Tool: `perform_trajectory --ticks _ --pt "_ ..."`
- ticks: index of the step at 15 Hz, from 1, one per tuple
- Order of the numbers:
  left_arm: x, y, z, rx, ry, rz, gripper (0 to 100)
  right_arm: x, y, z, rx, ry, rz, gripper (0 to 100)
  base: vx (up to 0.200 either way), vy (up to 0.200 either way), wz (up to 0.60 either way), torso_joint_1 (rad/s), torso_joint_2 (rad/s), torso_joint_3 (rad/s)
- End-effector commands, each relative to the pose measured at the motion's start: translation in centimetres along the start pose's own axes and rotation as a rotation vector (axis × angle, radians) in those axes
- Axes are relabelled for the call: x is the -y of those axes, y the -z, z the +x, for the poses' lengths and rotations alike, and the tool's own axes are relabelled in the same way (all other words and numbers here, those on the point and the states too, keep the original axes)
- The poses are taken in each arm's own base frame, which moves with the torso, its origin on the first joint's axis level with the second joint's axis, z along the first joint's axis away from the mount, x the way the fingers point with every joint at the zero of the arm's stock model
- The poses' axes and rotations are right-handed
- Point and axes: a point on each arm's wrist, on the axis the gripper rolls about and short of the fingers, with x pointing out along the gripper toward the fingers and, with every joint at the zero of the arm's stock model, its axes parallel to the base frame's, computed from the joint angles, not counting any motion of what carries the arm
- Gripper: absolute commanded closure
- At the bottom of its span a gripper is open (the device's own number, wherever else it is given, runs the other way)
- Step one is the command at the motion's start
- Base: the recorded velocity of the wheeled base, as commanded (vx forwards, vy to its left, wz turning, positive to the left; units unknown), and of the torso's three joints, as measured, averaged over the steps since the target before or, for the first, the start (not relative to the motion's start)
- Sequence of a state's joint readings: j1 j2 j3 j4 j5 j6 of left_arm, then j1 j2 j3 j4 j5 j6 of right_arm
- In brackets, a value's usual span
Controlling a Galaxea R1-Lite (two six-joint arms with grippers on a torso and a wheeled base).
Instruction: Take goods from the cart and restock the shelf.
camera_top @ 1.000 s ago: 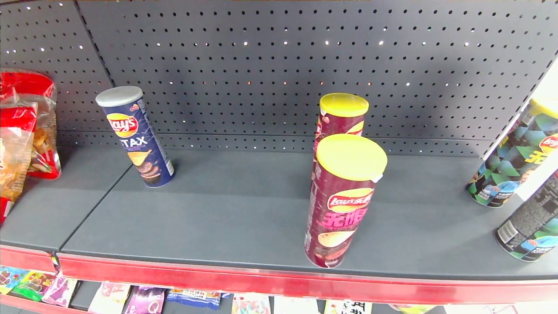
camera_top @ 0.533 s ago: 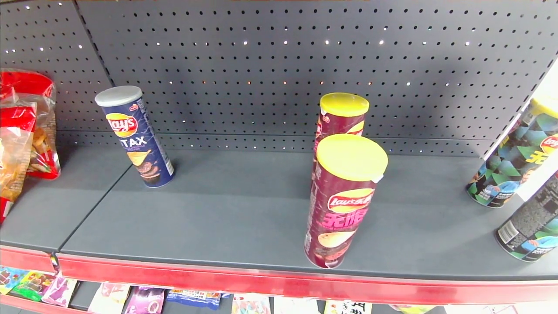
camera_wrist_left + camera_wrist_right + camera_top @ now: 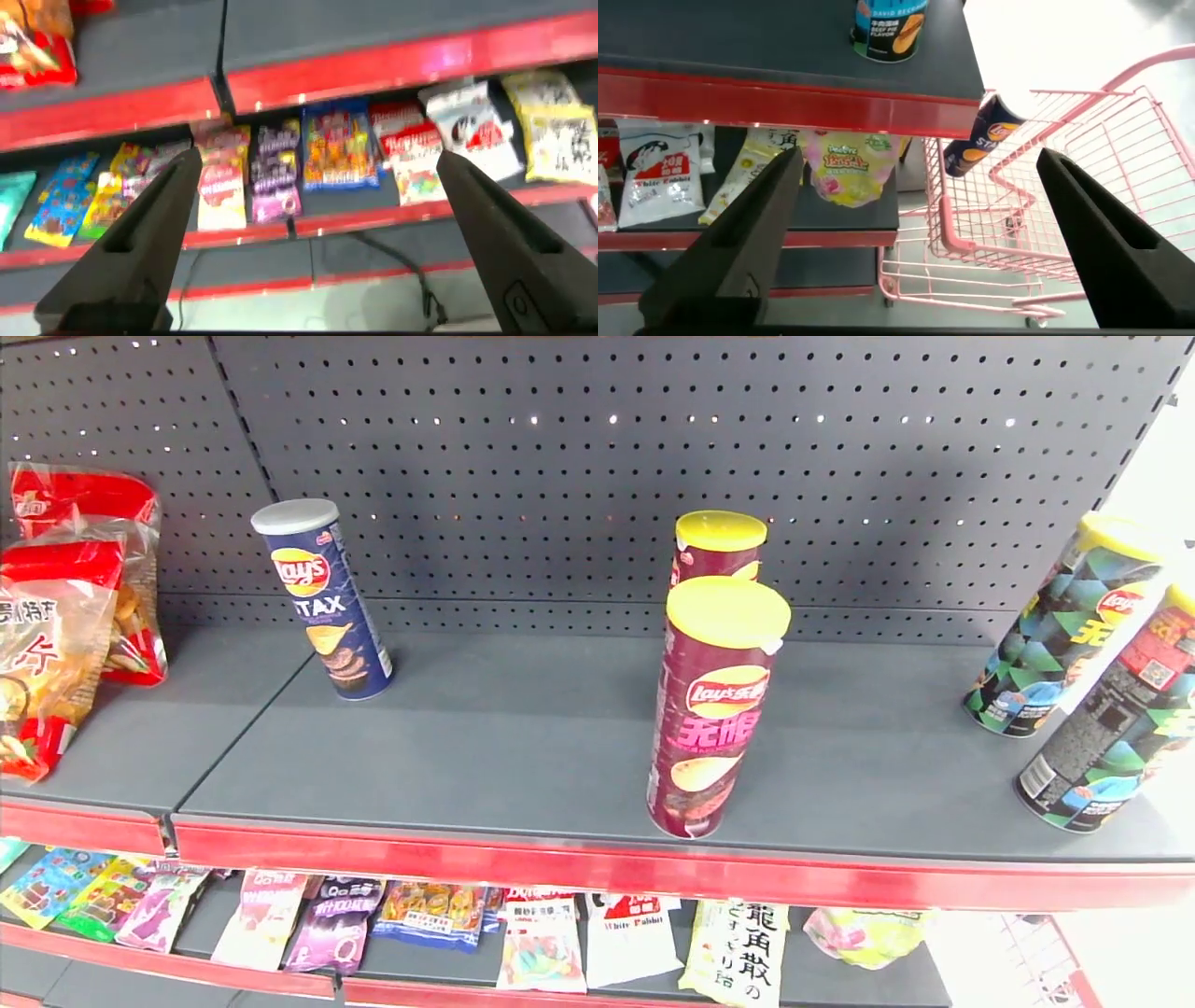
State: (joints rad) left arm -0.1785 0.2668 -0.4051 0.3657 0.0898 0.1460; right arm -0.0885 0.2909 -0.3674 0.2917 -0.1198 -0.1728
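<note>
Your next good to grab, a dark blue chip can (image 3: 982, 137), lies tilted in the pink cart (image 3: 1120, 159). The cart stands just beside the end of the shelf (image 3: 523, 747).

Your right gripper (image 3: 915, 238) hangs in front of the cart. Its two fingers are spread wide, with nothing between them. Your left gripper (image 3: 313, 233) is spread wide too and holds nothing. It faces the lower shelf, where small snack packets (image 3: 327, 154) lie in a row.

In the head view, the gray shelf fills the middle of the frame. A tall maroon can (image 3: 714, 709) with a yellow lid stands near the front edge, a bit right of center. A second maroon can (image 3: 719, 546) stands right behind it, near the back wall. A blue can (image 3: 322, 602) with a gray lid stands at the upper left, well apart from the maroon ones. Two patterned cans (image 3: 1060, 635) stand at the far right edge, one in front of the other. Red snack bags (image 3: 65, 616) sit at the far left edge. A red strip (image 3: 653, 873) runs along the front of the shelf.
</note>
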Motion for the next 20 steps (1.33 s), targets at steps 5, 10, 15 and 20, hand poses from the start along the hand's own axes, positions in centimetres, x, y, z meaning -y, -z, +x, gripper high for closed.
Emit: perform_trajectory --ticks 5,10,15,20 --pt "-0.01 0.0 0.06 0.012 0.003 0.006 0 -0.02 0.03 0.1 -0.007 -0.004 -0.014 0 0.0 -0.2 0.0 0.005 0.0 0.002" --pt "0.02 0.44 -0.12 0.025 0.006 0.058 0 -0.08 0.3 0.21 -0.016 -0.006 -0.014 0 0.0 -0.08 0.0 0.001 0.0 0.001" --pt "-0.01 0.39 -0.09 0.022 -0.001 0.074 0 -0.15 0.5 0.36 -0.026 -0.015 -0.017 0 -0.08 0.0 0.0 0.004 0.0 0.0" --pt "0.02 0.5 -0.05 0.02 0.004 0.076 0 -0.22 0.86 0.47 -0.032 -0.016 -0.017 0 -0.2 0.0 0.0 -0.001 0.01 0.003"
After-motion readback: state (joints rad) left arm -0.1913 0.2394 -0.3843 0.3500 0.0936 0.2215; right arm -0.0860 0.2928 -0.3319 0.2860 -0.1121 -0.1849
